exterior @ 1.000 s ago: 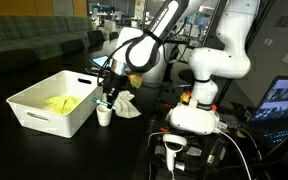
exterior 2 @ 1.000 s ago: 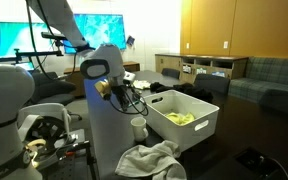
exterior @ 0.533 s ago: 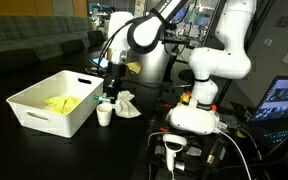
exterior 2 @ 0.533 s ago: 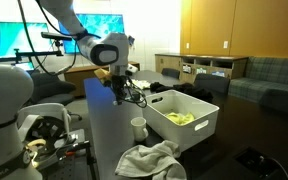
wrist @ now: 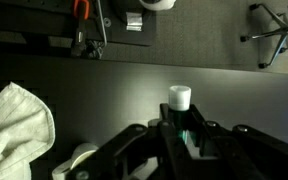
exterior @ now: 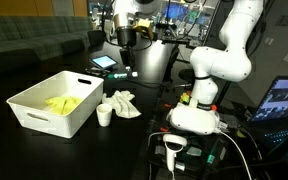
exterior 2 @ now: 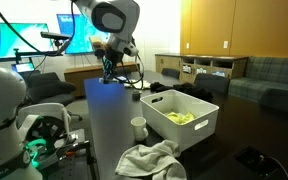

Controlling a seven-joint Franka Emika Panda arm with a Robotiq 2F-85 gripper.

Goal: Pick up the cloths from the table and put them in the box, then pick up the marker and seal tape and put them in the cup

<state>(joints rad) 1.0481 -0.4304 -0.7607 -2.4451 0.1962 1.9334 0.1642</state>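
- White box (exterior: pixel 52 108) stands by the table's (exterior: pixel 44 150) left edge in an exterior view, and in the middle of the table in an exterior view (exterior 2: pixel 181 118).
- Yellow cloth (exterior: pixel 60 102) lies inside the box, seen in both exterior views (exterior 2: pixel 180 118).
- Small white cup (exterior: pixel 104 115) stands upright on the table just beside the box's corner, empty as far as the views show (exterior 2: pixel 138 127).
- White cloth (exterior: pixel 123 103) lies crumpled on the table next to the cup. It is at the near edge in an exterior view (exterior 2: pixel 150 160) and at the left in the wrist view (wrist: pixel 14 120).
- Gripper (exterior: pixel 130 72) hangs high above the table, well clear of the cup and cloth, clenched around the marker (wrist: pixel 179 97). The marker's white cap pokes out past the fingertips.
- Robot's white base (exterior: pixel 199 112) is at the table's right end.
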